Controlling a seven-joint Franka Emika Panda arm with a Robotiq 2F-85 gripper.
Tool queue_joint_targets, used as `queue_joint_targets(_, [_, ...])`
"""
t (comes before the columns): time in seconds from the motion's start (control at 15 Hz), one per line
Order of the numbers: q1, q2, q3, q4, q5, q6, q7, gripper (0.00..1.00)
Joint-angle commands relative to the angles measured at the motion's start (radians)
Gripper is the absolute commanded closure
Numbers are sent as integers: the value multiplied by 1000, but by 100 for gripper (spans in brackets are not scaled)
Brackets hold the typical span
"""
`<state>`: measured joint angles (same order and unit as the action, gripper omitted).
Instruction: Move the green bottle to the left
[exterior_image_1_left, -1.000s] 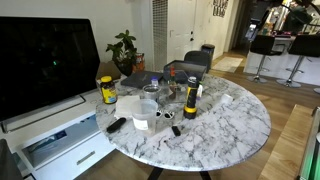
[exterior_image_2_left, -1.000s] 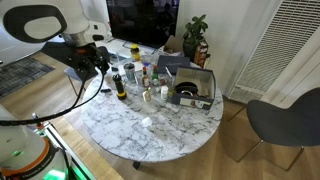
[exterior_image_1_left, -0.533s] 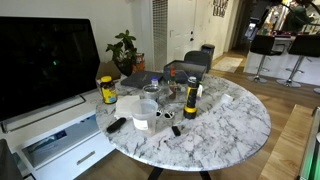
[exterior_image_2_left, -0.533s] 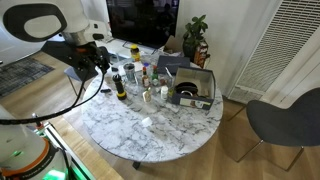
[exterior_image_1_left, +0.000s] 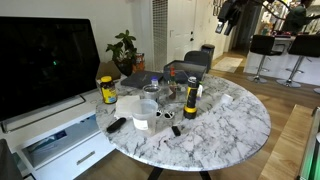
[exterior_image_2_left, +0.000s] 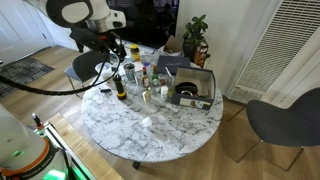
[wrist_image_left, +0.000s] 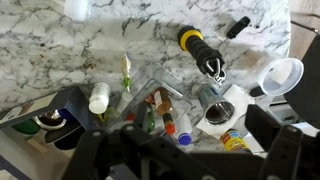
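Observation:
The green bottle (wrist_image_left: 150, 120) is small and lies in a clear tray (wrist_image_left: 140, 92) among other small bottles, seen in the wrist view. In one exterior view it is too small to pick out in the clutter on the round marble table (exterior_image_1_left: 235, 125) (exterior_image_2_left: 165, 125). My gripper (wrist_image_left: 190, 150) hangs high above the table with its dark fingers spread wide and nothing between them. It shows at the top edge of an exterior view (exterior_image_1_left: 225, 14). It also shows over the table's far left side in an exterior view (exterior_image_2_left: 119, 47).
A black-and-yellow flashlight (wrist_image_left: 200, 50) (exterior_image_1_left: 190, 100) (exterior_image_2_left: 120, 86), a yellow-lidded jar (exterior_image_1_left: 107, 90), a metal cup (wrist_image_left: 217, 102), a white cup (wrist_image_left: 283, 72), a white bottle (wrist_image_left: 98, 97) and a black remote (wrist_image_left: 237, 27) surround the tray. A box holding a black bowl (exterior_image_2_left: 188, 92) stands nearby. A TV (exterior_image_1_left: 45, 60) stands beside the table.
The arm has moved a little further in over the table. The gripper now shows larger at the top of one exterior view.

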<state>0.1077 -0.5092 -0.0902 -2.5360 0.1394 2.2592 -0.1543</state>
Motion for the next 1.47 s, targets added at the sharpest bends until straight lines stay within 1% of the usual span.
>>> queue_joint_targets(0.0, [-23, 259, 41, 170, -7, 82, 55, 0])
queue_joint_targets(0.2, [-39, 454, 58, 309, -30, 179, 81, 0])
queue_joint_targets(0.4, [-58, 628, 69, 445, -93, 239, 149, 0])
queue_joint_targets(0.73, [-57, 835, 54, 633, -162, 258, 222, 0])
queue_joint_targets(0.8, [-65, 761, 66, 558, -137, 256, 189, 0])
queue_joint_targets(0.93, [-65, 794, 67, 585, -139, 256, 192, 0])
queue_joint_targets(1.33, [-65, 781, 69, 585, -139, 256, 191, 0])
queue_joint_targets(1.4, [-68, 794, 72, 600, -131, 249, 182, 0])
